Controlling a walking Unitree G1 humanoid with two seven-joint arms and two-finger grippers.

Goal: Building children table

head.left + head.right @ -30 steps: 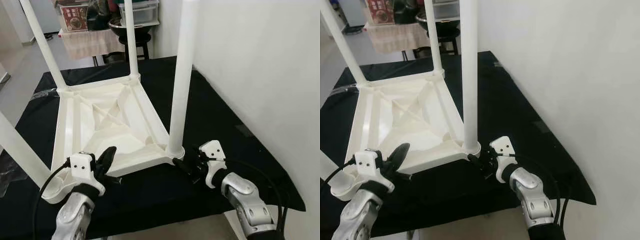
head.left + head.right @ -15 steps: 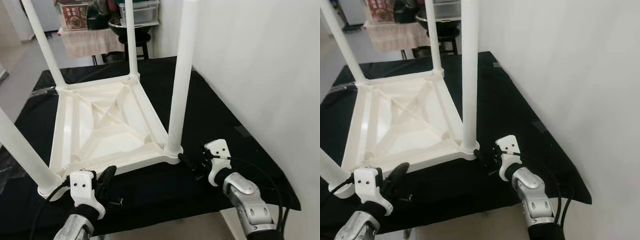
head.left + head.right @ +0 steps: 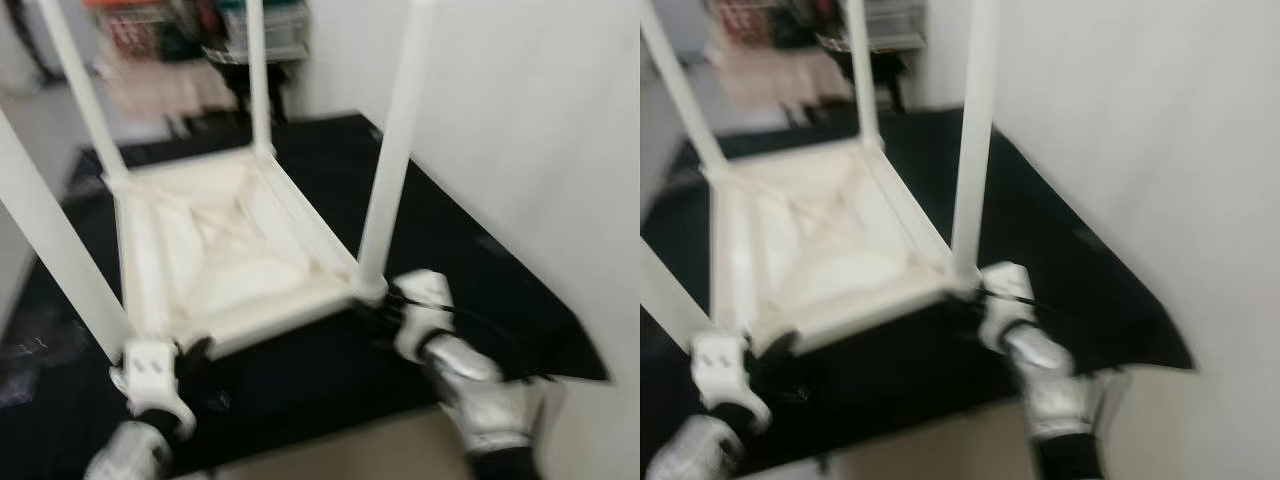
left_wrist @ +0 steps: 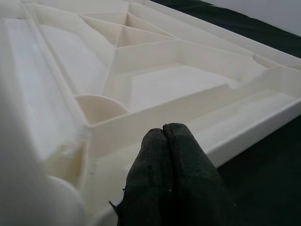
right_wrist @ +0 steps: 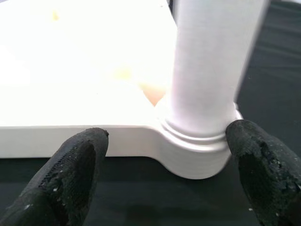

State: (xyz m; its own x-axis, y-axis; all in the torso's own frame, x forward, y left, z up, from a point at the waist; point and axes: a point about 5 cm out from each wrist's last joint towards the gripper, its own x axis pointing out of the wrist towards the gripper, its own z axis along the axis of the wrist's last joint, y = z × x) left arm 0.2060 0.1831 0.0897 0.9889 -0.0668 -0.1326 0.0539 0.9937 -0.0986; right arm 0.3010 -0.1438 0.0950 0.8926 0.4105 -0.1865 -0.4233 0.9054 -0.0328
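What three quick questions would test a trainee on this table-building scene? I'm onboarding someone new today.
1. True or false: the white table lies upside down on the black cloth, legs pointing up.
2. Which end effector has its fingers pressed together: left or right?
3. Multiple choice: the right end effector's open fingers straddle A) a box, B) the base of a table leg, C) a cable.

Key: 1 true; 2 left; 3 B.

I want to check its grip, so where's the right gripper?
The right gripper is held above the black cloth, open around the white plastic table's near right leg socket.
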